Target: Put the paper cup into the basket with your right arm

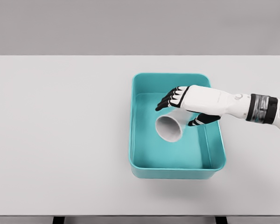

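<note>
- One arm is at work: the right one reaches in from the right side and ends over the teal basket, which sits on the pale counter.
- The right robot hand is open over the paper cup, dark fingers and thumb spread apart, so the cup is no longer pinched between them.
- The cup is tipped on its side, its open mouth turned toward the basket's near left corner. It sits within the basket's outline, roughly at the middle; I cannot tell whether it touches the floor of the basket or is still just above it.
- That tilt looks like a result of the side-on grasp: the hand came across from the right, so the cup leaned with the wrist rather than standing upright.
- The basket's walls stand all around the cup, so a release here should drop it inside rather than onto the counter.
- My judgement is that the carrying part is essentially done and what remains is to lift the hand clear.
- A tipped cup may roll now it is let go; the walls should stop it, though the thumb could drag it on the way out.
- The left arm does not show anywhere.
</note>
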Controlling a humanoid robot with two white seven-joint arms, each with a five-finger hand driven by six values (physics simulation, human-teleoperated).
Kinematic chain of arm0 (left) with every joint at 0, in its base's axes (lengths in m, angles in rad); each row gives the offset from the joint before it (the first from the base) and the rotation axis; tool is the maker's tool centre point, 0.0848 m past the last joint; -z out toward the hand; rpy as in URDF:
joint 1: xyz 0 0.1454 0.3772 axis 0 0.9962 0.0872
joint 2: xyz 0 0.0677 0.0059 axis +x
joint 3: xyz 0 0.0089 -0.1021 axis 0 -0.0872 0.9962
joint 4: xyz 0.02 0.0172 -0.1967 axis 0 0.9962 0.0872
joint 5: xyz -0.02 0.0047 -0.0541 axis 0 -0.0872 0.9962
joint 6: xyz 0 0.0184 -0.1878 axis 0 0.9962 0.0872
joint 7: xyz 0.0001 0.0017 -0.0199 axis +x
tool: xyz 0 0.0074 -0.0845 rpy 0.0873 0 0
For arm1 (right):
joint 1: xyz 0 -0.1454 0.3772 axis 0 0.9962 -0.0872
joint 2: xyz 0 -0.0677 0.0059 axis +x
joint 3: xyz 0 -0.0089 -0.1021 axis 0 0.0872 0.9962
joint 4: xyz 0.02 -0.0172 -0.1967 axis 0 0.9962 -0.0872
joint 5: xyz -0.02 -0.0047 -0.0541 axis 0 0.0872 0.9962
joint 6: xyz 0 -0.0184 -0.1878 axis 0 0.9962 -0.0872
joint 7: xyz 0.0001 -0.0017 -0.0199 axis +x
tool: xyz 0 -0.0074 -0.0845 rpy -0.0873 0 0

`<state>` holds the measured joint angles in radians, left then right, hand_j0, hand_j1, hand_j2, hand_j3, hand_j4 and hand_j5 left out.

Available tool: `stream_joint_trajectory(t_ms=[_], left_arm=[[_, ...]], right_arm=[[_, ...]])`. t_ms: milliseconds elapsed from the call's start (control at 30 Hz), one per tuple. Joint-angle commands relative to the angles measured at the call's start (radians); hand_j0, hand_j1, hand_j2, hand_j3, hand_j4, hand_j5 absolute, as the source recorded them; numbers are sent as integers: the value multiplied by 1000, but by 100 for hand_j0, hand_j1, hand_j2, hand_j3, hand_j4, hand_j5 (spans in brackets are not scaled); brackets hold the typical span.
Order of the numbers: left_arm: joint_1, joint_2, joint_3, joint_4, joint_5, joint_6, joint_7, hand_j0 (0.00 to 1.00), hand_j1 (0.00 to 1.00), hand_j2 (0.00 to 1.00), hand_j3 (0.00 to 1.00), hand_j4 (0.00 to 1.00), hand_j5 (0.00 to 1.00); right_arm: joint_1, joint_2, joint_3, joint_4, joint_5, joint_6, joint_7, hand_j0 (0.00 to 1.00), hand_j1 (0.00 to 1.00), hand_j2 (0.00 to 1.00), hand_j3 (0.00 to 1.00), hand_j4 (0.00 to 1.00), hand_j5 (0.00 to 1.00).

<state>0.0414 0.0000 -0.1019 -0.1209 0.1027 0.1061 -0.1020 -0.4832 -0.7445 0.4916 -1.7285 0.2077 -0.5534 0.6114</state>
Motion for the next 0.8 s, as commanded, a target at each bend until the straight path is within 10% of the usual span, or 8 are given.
stream_joint_trajectory(t_ms=[0,133,333,767], left_arm=[[0,0,1,0,0,0,1,100,100,100,100,100,100],[0,0,1,0,0,0,1,100,100,100,100,100,100],[0,0,1,0,0,0,1,100,100,100,100,100,100],[0,0,1,0,3,0,1,100,100,100,100,100,100]], right_arm=[[0,-2,-4,-6,1,6,-1,95,95,95,95,95,95],[-11,-7,-18,-9,-5,6,-1,99,99,99,99,99,99],[130,-9,-338,-8,-295,26,-1,100,100,100,100,100,100],[210,-4,-355,7,-329,67,-1,100,100,100,100,100,100]])
